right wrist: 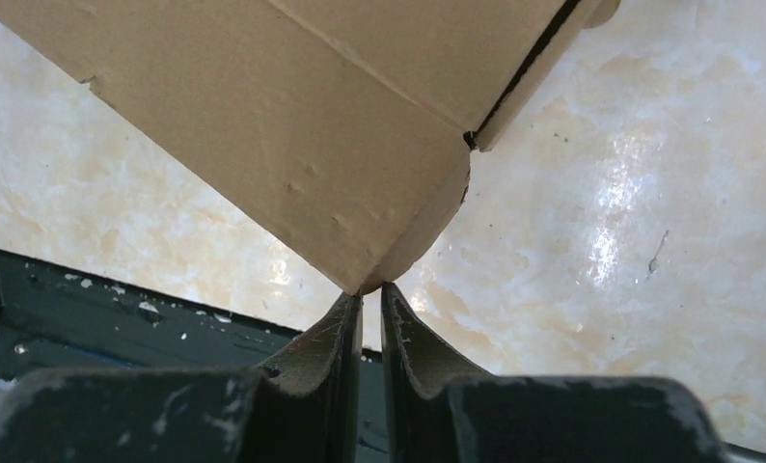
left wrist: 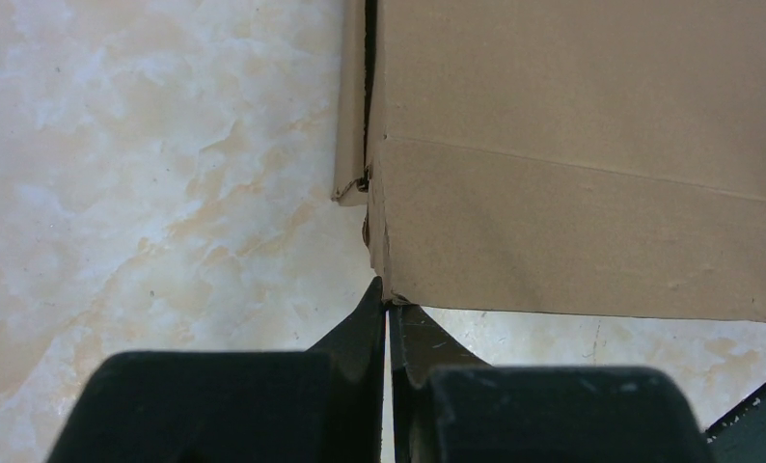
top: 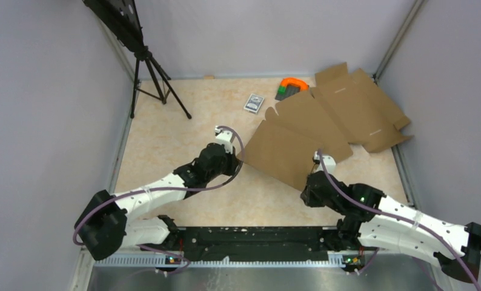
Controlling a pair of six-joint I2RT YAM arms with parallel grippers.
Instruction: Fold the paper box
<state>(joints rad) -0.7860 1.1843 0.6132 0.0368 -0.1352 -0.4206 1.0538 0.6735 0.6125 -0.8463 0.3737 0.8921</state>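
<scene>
Top view: the paper box (top: pixel 292 145) lies mid-table, partly formed. Its wide brown panel is tilted, with the near edge towards the arm bases. All positions below are given relative to the box.

Left gripper (left wrist: pixel 387 307): at the box's near-left corner. In the left wrist view the two black fingers (left wrist: pixel 355 333) are drawn together to a hairline, and the cardboard corner meets them at the very tips. We record the jaws as closed on that corner. A narrow side flap stands just left of the corner, with a dark slit between flap and panel.

Right gripper (right wrist: pixel 371 289): at the box's near-right corner. The right wrist view shows a thin gap between the fingers, with the rounded cardboard corner sitting in its mouth. The contact itself is hidden at the tips, so we read this as a pinch on the corner, probably a light one. A crease runs across the panel above the corner.

Beyond the panel's far-right side, the rest of the same box blank (top: pixel 362 112) is spread out, joined to the panel. Beyond the box's far edge there is an orange and green object (top: pixel 291 86). A small grey card pack (top: pixel 254 102) lies to the box's far left, apart from it. The marbled table (top: pixel 165 139) shows bare to the box's left.
</scene>
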